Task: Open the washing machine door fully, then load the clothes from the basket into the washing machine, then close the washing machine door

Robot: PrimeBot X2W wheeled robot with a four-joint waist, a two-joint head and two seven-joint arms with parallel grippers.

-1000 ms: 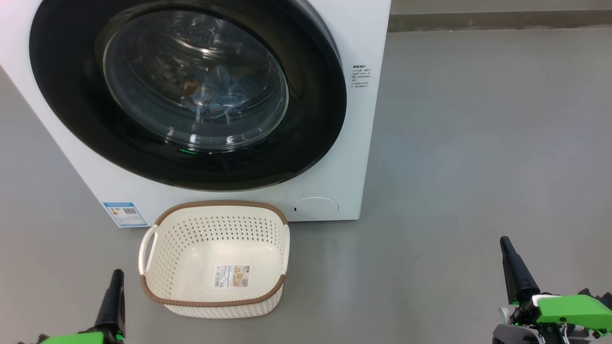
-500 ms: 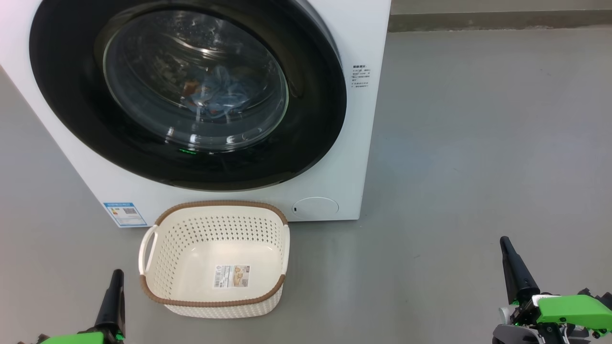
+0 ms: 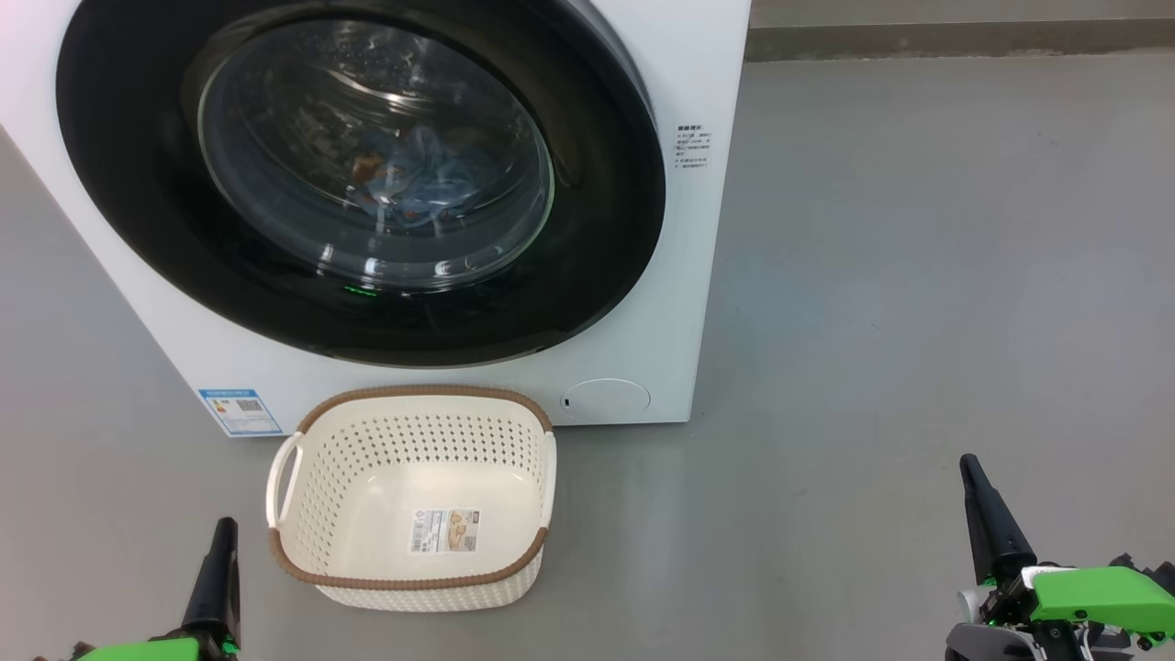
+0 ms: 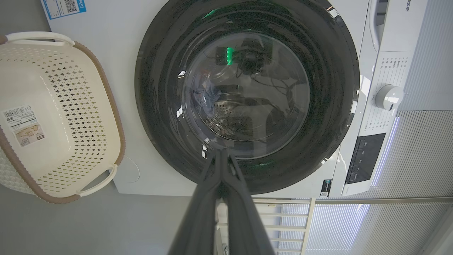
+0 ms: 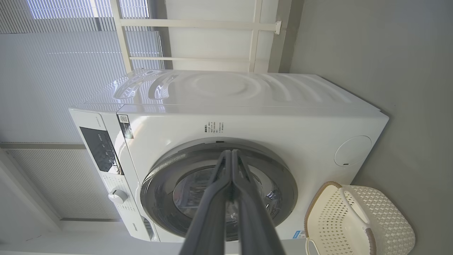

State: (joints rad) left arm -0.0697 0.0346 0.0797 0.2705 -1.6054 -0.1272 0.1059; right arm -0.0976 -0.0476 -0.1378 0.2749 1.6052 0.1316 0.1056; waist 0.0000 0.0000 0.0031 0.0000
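Dark fingers of the left gripper (image 3: 225,528) are pressed together on nothing, low at the left, near the basket (image 3: 413,393), which holds no garment. Behind it the door (image 3: 606,229) sits flush on the washer (image 3: 707,303) with the clothes (image 3: 413,179) visible inside through its window, so all three steps appear done; nothing seems left. The right gripper (image 3: 969,473), far right, is likewise clenched and empty.

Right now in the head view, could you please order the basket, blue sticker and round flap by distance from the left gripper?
1. Basket, just right of the left gripper.
2. Blue sticker, lower left of the washer.
3. Round flap, lower right.
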